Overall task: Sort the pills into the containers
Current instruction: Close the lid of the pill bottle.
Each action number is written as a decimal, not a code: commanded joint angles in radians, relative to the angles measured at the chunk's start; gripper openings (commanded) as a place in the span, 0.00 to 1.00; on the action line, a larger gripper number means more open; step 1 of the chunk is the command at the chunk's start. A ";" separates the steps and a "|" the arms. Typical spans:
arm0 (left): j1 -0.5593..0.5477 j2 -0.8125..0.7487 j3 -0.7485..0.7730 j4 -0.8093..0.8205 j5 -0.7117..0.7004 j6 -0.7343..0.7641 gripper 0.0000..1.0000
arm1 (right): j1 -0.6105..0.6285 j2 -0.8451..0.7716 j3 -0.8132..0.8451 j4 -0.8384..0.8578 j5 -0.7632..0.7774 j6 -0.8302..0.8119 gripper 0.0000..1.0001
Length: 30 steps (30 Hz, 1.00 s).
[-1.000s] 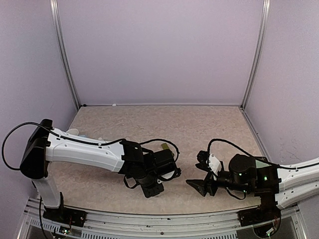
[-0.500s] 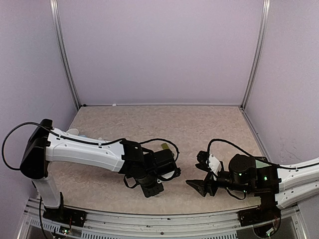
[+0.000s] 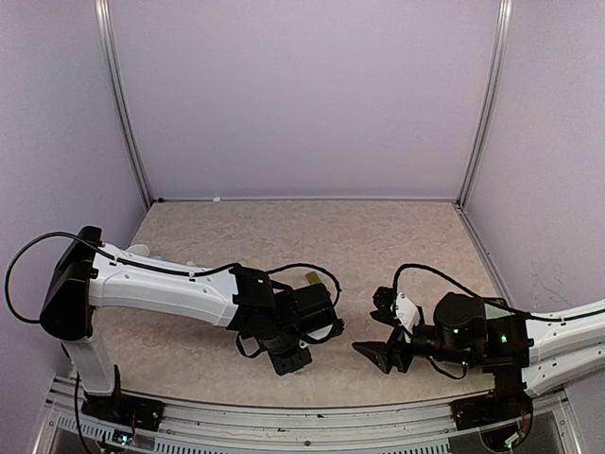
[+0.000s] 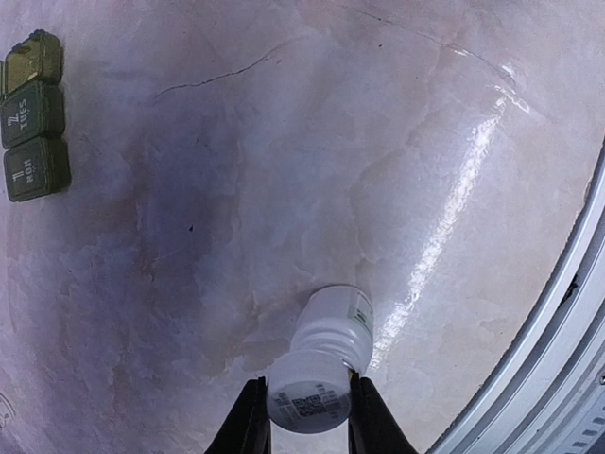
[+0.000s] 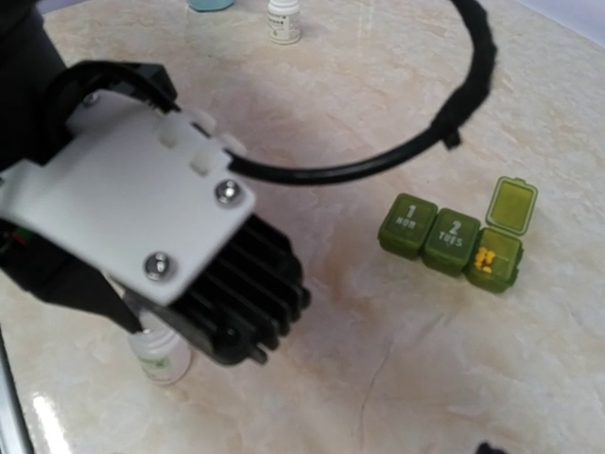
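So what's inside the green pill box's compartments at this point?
The open end compartment of the pill box holds a few yellow pills. The two marked 1 and 2 have shut lids, so their contents are hidden.

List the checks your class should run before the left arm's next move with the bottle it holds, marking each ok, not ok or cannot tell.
1. Grip on bottle: the left gripper is closed on the white bottle. Ok.
2. Bottle cap off: hidden in every view. Cannot tell.
3. One compartment open: the pill box has its end lid up, with yellow pills inside. Ok.
4. Compartments marked 1 and 2 open: both lids are shut. Not ok.
5. Bottle above the pill box: it sits well apart from it. Not ok.
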 commanded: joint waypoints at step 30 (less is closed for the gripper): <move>-0.017 0.016 0.033 -0.039 0.000 -0.001 0.23 | -0.007 -0.012 0.022 -0.011 -0.007 -0.008 0.78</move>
